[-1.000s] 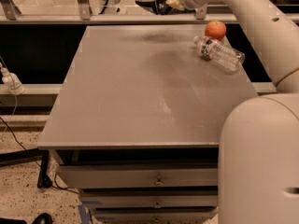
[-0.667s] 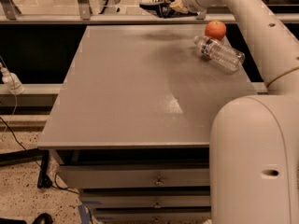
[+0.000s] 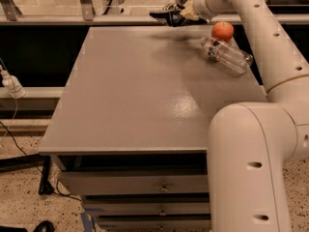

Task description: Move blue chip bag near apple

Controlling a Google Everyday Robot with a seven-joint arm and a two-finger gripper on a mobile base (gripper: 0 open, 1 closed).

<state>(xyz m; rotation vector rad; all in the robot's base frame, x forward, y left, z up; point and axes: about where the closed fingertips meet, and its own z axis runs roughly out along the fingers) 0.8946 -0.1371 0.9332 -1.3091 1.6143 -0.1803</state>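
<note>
Fingers (image 3: pixel 177 18) of my gripper (image 3: pixel 170 17) are clenched on the blue chip bag (image 3: pixel 161 15), which shows as a dark, flat shape sticking out to the left of them. I hold it in the air over the far edge of the tabletop (image 3: pixel 135 95), and a soft shadow lies on the grey surface just below it. My arm (image 3: pixel 256 28) reaches in from the right side and bends back toward the near right corner, where its thick white base fills the view.

The apple (image 3: pixel 222 31) sits on the tabletop near the far right corner, to the right of the bag and apart from it. A clear plastic bottle (image 3: pixel 227 55) lies on its side just in front of the apple, slanting toward the right edge; whether the two touch, I cannot tell.

Below the front edge of the tabletop are drawers (image 3: pixel 161 187) with small knobs. A white bottle (image 3: pixel 9 83) with a cord by it stands at the far left, above a speckled floor (image 3: pixel 24 197).
</note>
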